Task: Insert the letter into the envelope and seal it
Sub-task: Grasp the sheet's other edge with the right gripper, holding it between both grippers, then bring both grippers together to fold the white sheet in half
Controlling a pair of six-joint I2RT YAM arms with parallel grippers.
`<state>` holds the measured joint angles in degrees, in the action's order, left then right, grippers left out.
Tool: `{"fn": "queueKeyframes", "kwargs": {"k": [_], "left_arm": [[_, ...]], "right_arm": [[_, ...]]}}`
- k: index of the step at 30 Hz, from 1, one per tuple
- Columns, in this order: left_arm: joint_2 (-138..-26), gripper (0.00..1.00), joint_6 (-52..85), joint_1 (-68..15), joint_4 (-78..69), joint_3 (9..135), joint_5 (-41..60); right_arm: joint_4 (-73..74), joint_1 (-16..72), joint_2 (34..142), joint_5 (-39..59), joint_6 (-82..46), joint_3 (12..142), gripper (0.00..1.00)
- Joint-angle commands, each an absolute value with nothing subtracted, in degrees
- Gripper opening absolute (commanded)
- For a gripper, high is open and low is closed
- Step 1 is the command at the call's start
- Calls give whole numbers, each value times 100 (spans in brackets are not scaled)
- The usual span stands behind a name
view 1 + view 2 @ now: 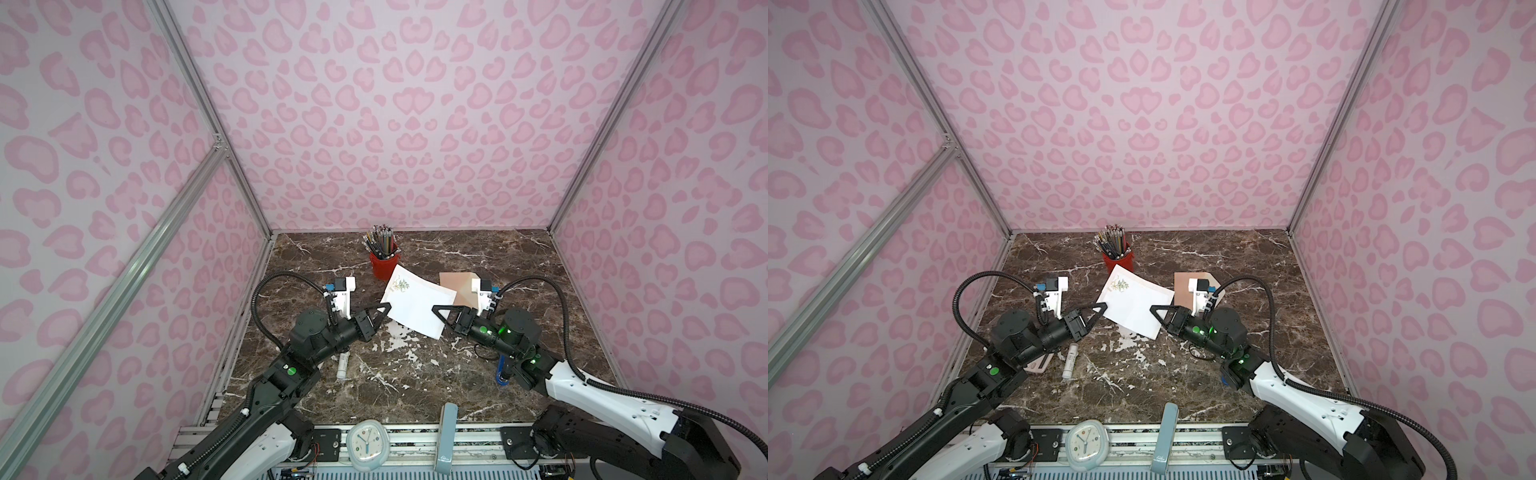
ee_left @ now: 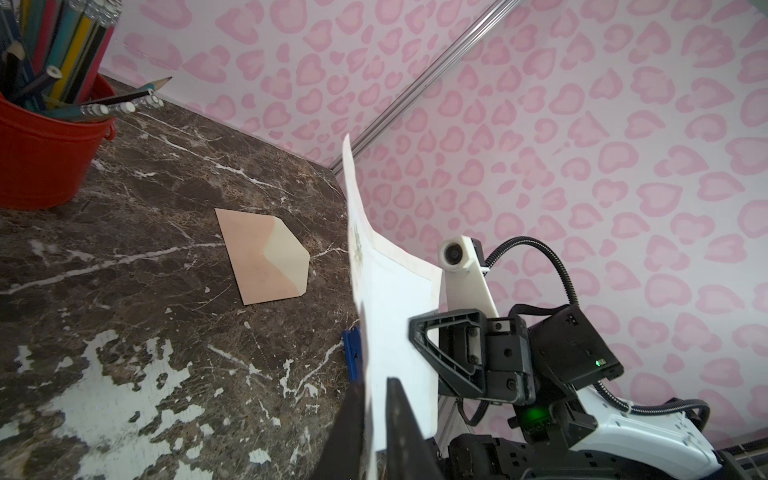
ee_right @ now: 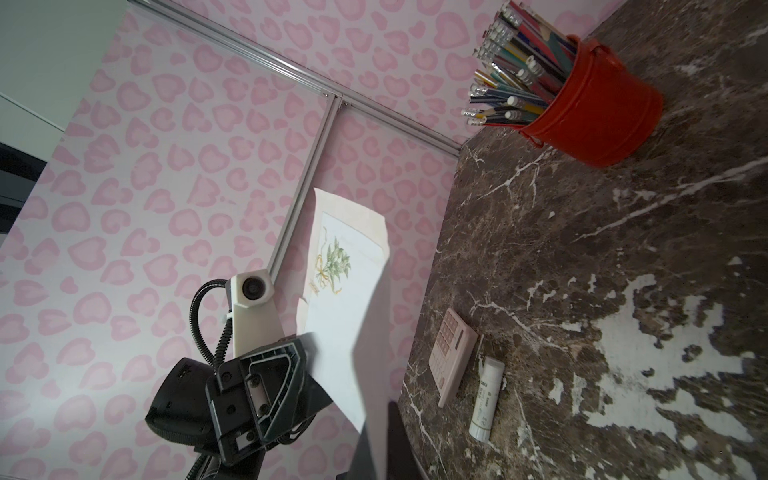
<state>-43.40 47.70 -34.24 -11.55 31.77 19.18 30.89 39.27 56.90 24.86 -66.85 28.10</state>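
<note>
The thin white paper letter hangs raised before the red metal pencil bucket. The right gripper pinches it, and the left gripper has its jaws slightly parted around the letter's edge.

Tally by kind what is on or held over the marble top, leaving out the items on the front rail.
Paper items: 2, the letter and the envelope.
Desk supplies: 3, the pencil bucket, the glue stick and the calculator.
Unidentified blue object: 1.
Total: 6.
</note>
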Motion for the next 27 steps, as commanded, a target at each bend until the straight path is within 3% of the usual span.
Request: {"fn": "queueKeyframes", "kwargs": {"k": [1,5,8,17,27], "left_arm": [[-4157,31,4543,-3398,-825,3281,1907],[-3826,62,4348,-3110,-289,3442,1759],[-3729,71,4127,-2830,240,3678,1714],[-3875,68,3753,-2030,767,3701,1967],[-4815,65,4036,-1918,-409,3202,3001]], "right_arm": [[2528,3935,5458,2508,-6191,3021,0],[1501,3858,5020,2450,-5593,3276,0],[708,3717,4824,2521,-5162,3545,0],[-634,3500,4575,3005,-4344,4262,0],[-844,3589,4676,3637,-4324,4762,0]]}}
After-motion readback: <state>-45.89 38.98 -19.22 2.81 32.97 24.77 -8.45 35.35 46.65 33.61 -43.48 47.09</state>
